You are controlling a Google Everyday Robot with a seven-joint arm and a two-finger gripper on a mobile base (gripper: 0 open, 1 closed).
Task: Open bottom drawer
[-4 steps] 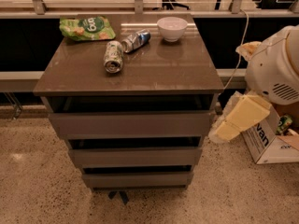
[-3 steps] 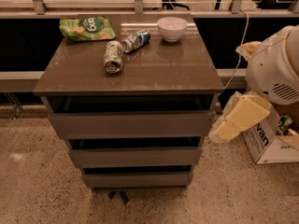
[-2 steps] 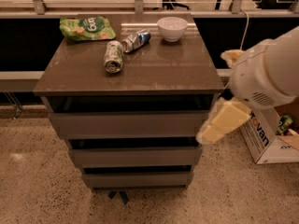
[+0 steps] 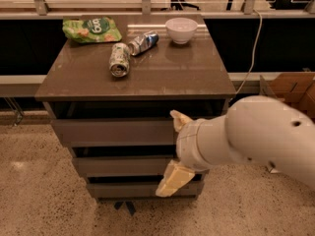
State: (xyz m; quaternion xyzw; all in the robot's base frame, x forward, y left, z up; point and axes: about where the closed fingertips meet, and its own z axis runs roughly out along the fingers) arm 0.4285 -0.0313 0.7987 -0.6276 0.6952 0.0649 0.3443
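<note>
Where arm crossed front of drawer cabinet point(image 4: 162, 77), gripper point(image 4: 167, 154) hung spread wide, grasping nothing, right of cabinet's centre. Bottom drawer point(image 4: 123, 190) sat lowest in cabinet, looked closed.

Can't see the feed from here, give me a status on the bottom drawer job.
Tool low at the drawer stack, right side. Bottom drawer shut. Only the arm overlaps its right end.
</note>
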